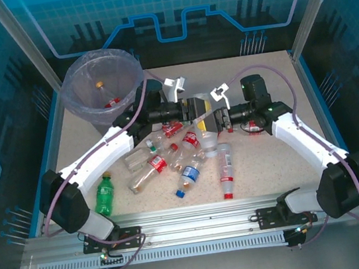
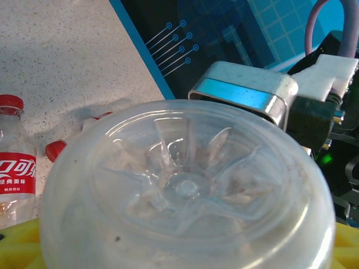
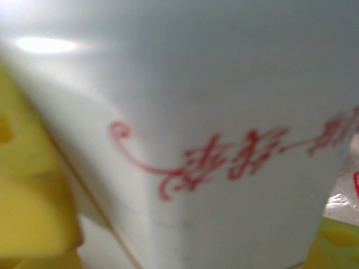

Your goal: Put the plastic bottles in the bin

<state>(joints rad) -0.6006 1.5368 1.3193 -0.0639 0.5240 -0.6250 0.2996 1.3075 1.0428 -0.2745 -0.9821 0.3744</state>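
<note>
Left gripper (image 1: 198, 112): its yellow fingers (image 2: 17, 249) sit at either side of a clear thin-walled plastic bottle (image 2: 185, 190) and appear pinched on it. The bottle's base is turned toward the wrist camera, and it is held above the middle of the speckled beige table (image 1: 278, 167). Right gripper (image 1: 222, 120): it meets the same bottle from the opposite side, and one yellow finger (image 3: 33, 207) lies against the wall printed with red script. Whether those jaws press or merely bracket it cannot be told. Handling, as judged: the bottle is empty and so very light. Its wall is soft enough to dent and smooth enough to slip or swivel. The ribbed base and the neck look stiffer and offer the better purchase. Destination: the round grey waste bin with lilac liner (image 1: 69, 90) stands at the rear left, near the left gripper, with bottles already inside (image 1: 109, 103). Surroundings: red-labelled bottles (image 1: 154, 166), a blue-labelled bottle (image 1: 189, 173) and a green bottle (image 1: 104, 195) lie strewn on the table below. Obstructions, as judged: the bin's rim stands high and must be cleared. The left arm's lilac cable (image 1: 137, 110) runs beside the bin, and a second grip would have to let go first.
</note>
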